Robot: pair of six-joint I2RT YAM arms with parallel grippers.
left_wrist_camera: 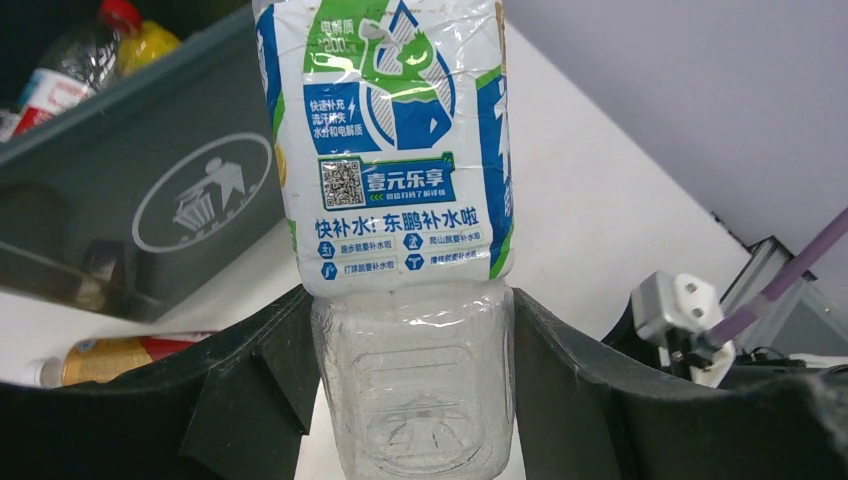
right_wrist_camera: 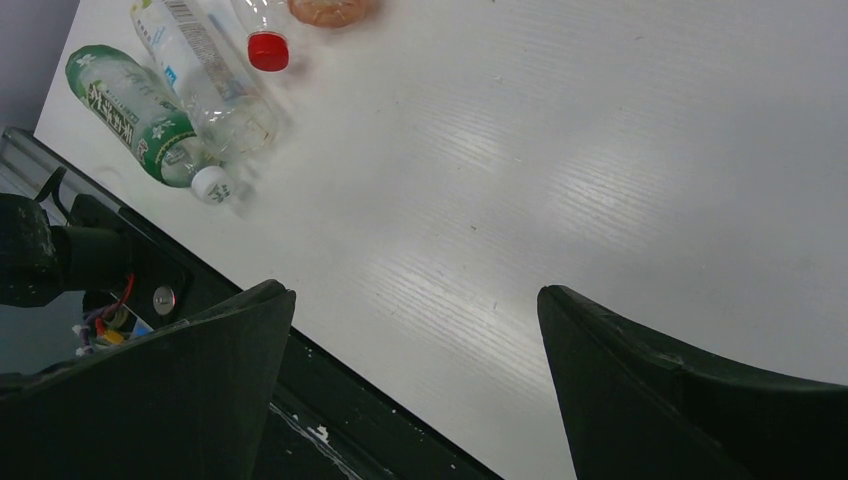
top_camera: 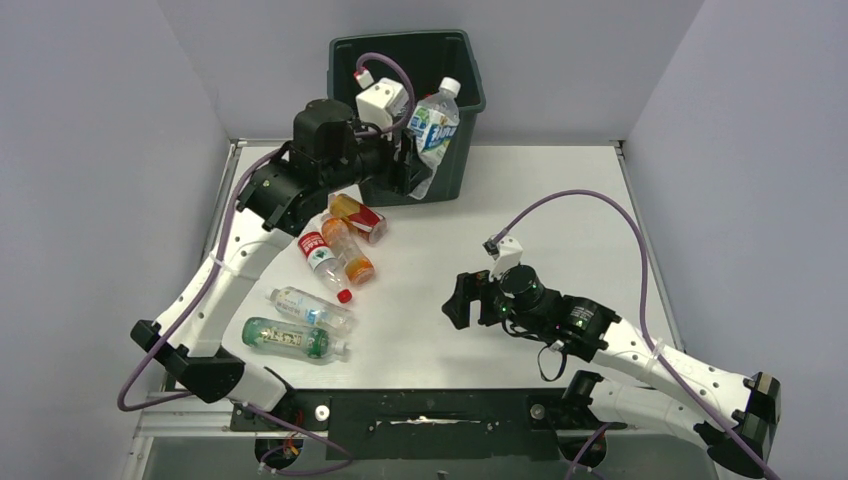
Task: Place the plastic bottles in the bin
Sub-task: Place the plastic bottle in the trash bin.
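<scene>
The dark green bin point(top_camera: 400, 42) stands at the table's back centre. My left gripper point(top_camera: 412, 165) is shut on the clear lower body of a plastic bottle point(top_camera: 435, 125) with a blue-green label and white cap, held tilted in the air in front of the bin's right part, cap above the rim. In the left wrist view the bottle point(left_wrist_camera: 400, 150) fills the gripper point(left_wrist_camera: 410, 300), with the bin point(left_wrist_camera: 120, 170) on the left. Several bottles lie left of centre: a red-labelled one point(top_camera: 358, 215), an orange one point(top_camera: 350, 250), a red-capped one point(top_camera: 325, 262), a clear one point(top_camera: 310, 307), a green-labelled one point(top_camera: 290, 338). My right gripper point(top_camera: 462, 300) is open and empty.
Inside the bin lie a red-capped bottle point(left_wrist_camera: 80, 60) and a yellow one point(left_wrist_camera: 150, 40). The right wrist view shows my right gripper point(right_wrist_camera: 415, 295) above bare tabletop near the black front rail point(right_wrist_camera: 330, 400), with the green-labelled bottle point(right_wrist_camera: 135, 115) and the clear one point(right_wrist_camera: 205, 70) at upper left. Grey walls enclose the table.
</scene>
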